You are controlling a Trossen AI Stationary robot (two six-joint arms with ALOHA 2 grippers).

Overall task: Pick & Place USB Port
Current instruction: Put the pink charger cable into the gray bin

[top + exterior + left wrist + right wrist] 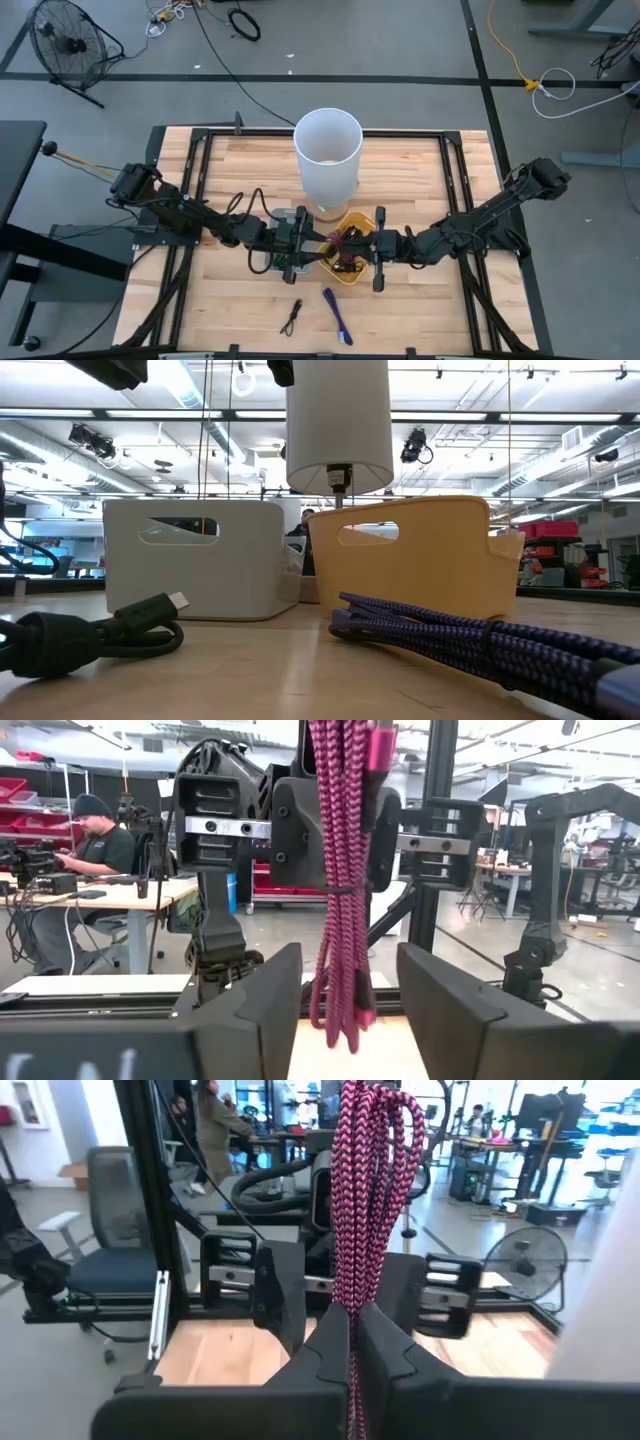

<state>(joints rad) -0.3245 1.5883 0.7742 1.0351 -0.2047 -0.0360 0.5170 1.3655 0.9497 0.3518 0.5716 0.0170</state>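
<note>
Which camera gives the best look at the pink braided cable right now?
The right wrist view: the pink cable fills the middle, pinched between the right gripper and hanging bundled. The left wrist view shows it between the open left gripper. The high view shows a small tangle over the yellow bin. The low view misses it.

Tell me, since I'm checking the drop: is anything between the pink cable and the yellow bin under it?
Nothing visible. The right gripper pinches the pink braided cable over the yellow bin; the left gripper stands open around it.
</note>
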